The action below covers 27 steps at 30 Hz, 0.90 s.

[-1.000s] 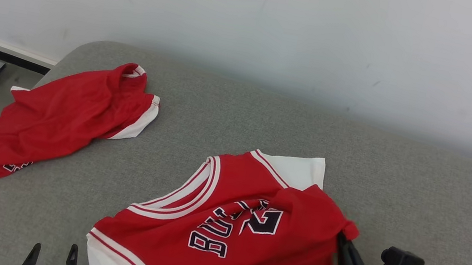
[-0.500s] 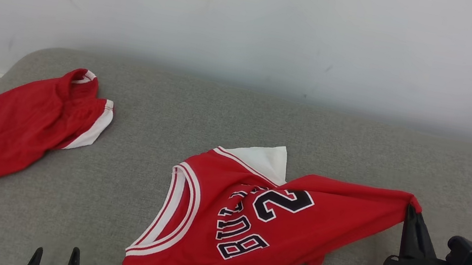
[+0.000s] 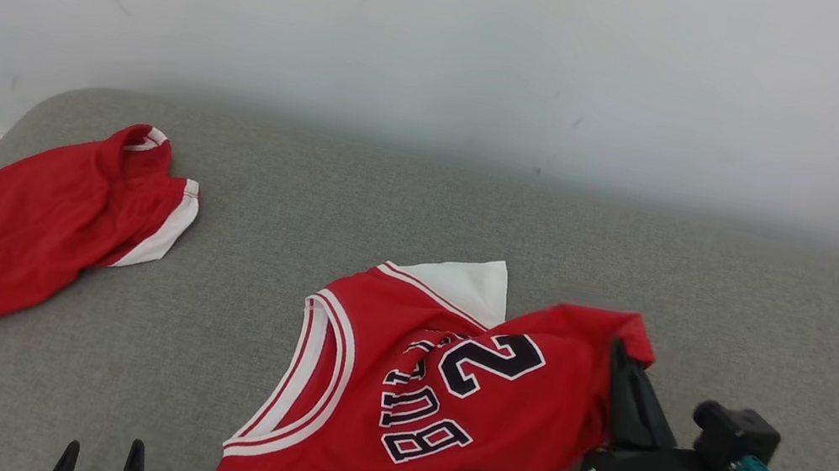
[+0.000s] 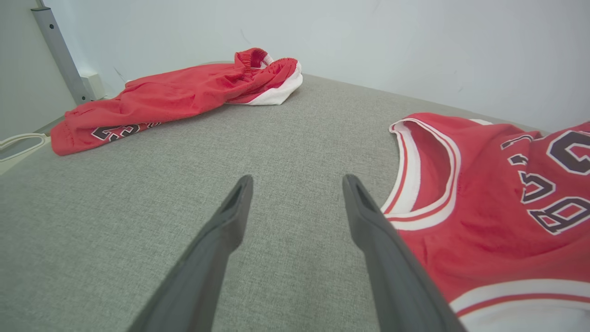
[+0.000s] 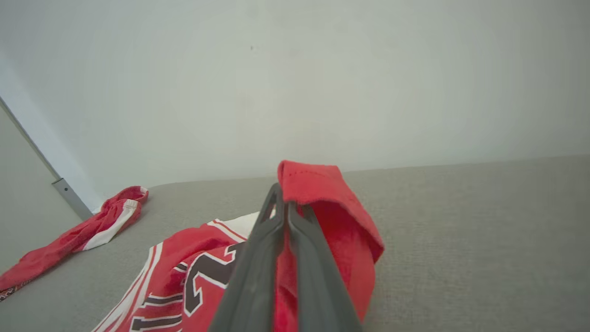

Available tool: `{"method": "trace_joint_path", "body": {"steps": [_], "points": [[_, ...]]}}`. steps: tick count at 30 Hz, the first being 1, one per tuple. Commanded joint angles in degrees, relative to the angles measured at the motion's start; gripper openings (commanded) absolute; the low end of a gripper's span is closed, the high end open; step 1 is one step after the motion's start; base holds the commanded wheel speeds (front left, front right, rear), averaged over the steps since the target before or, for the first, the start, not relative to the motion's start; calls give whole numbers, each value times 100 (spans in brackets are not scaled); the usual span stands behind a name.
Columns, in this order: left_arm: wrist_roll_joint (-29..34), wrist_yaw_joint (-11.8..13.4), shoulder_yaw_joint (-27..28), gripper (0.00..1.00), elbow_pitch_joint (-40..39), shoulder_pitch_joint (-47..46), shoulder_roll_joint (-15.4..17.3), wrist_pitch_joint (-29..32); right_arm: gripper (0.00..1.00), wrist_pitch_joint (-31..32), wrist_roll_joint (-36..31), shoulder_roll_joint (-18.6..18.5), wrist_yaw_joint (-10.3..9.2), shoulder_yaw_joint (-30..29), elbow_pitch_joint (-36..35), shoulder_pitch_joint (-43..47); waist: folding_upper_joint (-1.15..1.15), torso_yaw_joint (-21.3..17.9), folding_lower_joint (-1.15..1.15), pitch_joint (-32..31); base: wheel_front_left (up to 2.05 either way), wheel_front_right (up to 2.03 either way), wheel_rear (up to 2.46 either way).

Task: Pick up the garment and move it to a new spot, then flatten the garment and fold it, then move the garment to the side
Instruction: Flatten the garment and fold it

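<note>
The garment [image 3: 436, 392] is a red jersey with white trim and dark lettering, lying crumpled on the grey cushion [image 3: 407, 208], also seen in the left wrist view [image 4: 498, 198]. My right gripper [image 3: 619, 356] is shut on the jersey's red hem corner, lifted off the cushion; the right wrist view shows the cloth [image 5: 322, 193] draped over the closed fingers [image 5: 286, 230]. My left gripper [image 3: 99, 461] stands open at the lower left, holding nothing, its fingers [image 4: 230, 216] just left of the jersey's neckline.
Red shorts [image 3: 28, 230] with white trim lie bunched at the cushion's far left edge, also in the left wrist view [image 4: 175, 97]. A white wall [image 3: 451, 45] runs behind the cushion. Bare grey cushion spreads to the right.
My right gripper first pulled the jersey's hem out to the right, then swung back left with the corner, folding it over. The camera shifted early on.
</note>
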Motion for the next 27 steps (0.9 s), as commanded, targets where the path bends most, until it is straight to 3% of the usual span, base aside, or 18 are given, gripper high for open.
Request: {"method": "trace_joint_path", "body": {"steps": [1,4,9,15,16,17,18,27], "points": [[65,-48,22,100,17,-39,-29,-19,0,0,130,54,-13,254,-55,-141,0,75,0,-7,0,0,0],[87,-72,15,100,46,-76,-45,-19,0,0,264,66,-13,629,-43,-279,0,141,0,-6,0,0,0],[122,-165,16,100,158,-185,-47,-19,0,0,908,61,-13,1884,-79,-681,0,300,0,17,0,0,0],[170,-226,34,100,276,-262,-88,-19,0,0,1463,60,-13,2900,24,-1013,0,406,0,33,0,0,0],[184,-231,38,100,290,-266,-99,-19,22,0,1529,59,-13,3009,134,-1042,0,417,0,34,0,0,0],[188,-237,46,100,304,-267,-100,-19,54,0,1595,60,-13,3116,241,-1081,0,426,0,31,0,0,0],[187,-248,53,100,321,-266,-100,-19,100,-1,1699,69,-13,3143,256,-1134,0,431,0,30,0,0,0],[246,-235,126,100,338,-146,-197,-20,100,0,1782,66,-13,2158,48,-895,0,267,0,-50,0,0,0]]}}
